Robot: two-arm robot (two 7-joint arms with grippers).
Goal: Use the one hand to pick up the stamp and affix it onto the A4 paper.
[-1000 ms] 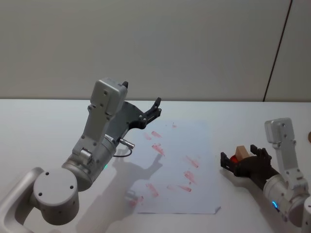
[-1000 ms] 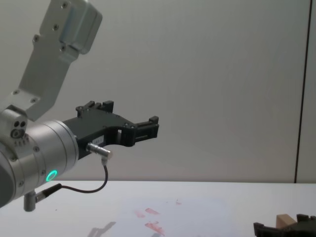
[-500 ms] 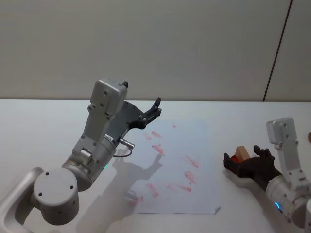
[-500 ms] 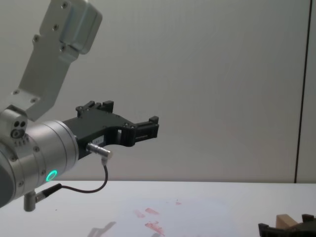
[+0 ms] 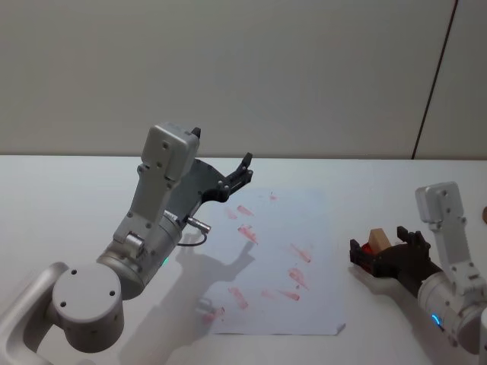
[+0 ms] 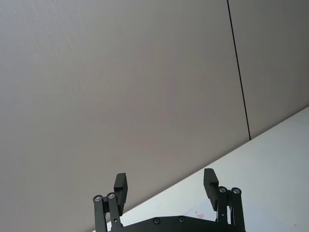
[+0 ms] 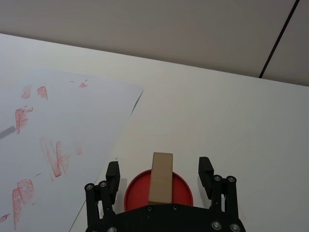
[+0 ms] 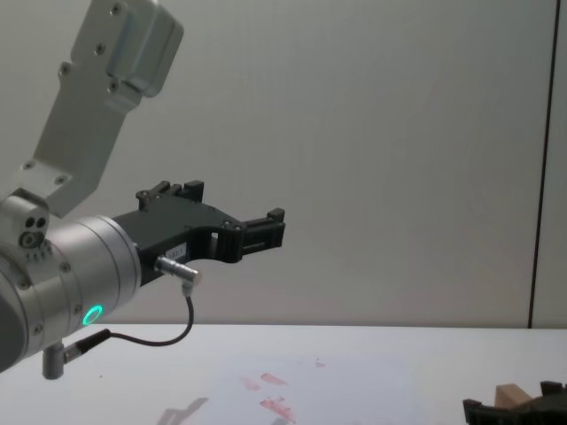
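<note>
Stamp: the small pale tan wooden block [image 5: 378, 239] stands upright on a flat red round disc [image 7: 181, 191] on the white table [image 5: 396, 182], right of the paper and apart from its edge. I cannot tell whether the disc is the block's own base or a separate pad.

Right gripper: the black two-finger gripper on the silver-grey arm [image 7: 159, 167] sits low at the table with its jaws apart. One finger is on either side of the block, with a gap showing on both sides.

Change: within the last second this gripper slid slightly right and nearer, then settled. The block has not moved.

Meaning: the grasp looks lined up but not yet made, so closing on the block is probably next.

Paper: the white rectangular A4 sheet [image 5: 304, 220] lies flat at the centre and already carries red-pink stamped marks [image 5: 298, 253].

Left gripper: the black gripper with the green-lit wrist [image 6: 165, 180] hangs raised over the sheet's far-left part, jaws apart and empty, unchanged.
</note>
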